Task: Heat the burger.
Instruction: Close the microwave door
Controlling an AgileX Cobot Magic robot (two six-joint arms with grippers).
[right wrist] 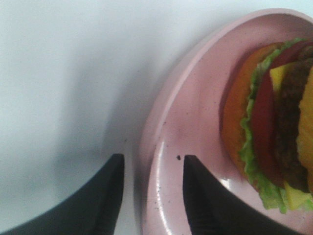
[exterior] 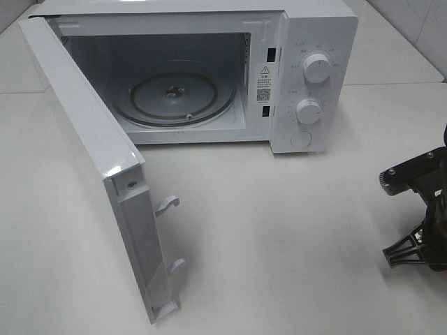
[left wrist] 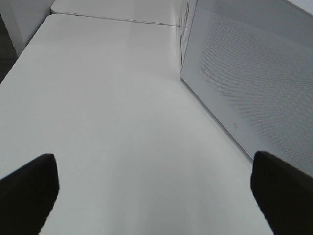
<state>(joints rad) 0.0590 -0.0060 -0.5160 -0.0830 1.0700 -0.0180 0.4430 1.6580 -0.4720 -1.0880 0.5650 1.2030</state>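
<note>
In the right wrist view the burger [right wrist: 286, 112] lies on a pink plate [right wrist: 195, 107], showing bun, lettuce, tomato, dark patty and yellow cheese. My right gripper [right wrist: 152, 196] straddles the plate's rim, one finger [right wrist: 105, 196] outside over the white table and the other finger [right wrist: 205, 200] inside on the plate. A sliver of table shows between the outer finger and the rim, so the jaws stand open. The exterior high view shows only the right arm [exterior: 419, 209] at its right edge, not the burger. My left gripper [left wrist: 156, 196] is wide open and holds nothing.
A white microwave [exterior: 314, 77] stands at the back with its door [exterior: 91, 146] swung wide open toward the front left. Its glass turntable [exterior: 174, 98] is bare. The door's perforated panel [left wrist: 254, 83] runs close beside my left gripper. The tabletop [exterior: 279, 237] is white.
</note>
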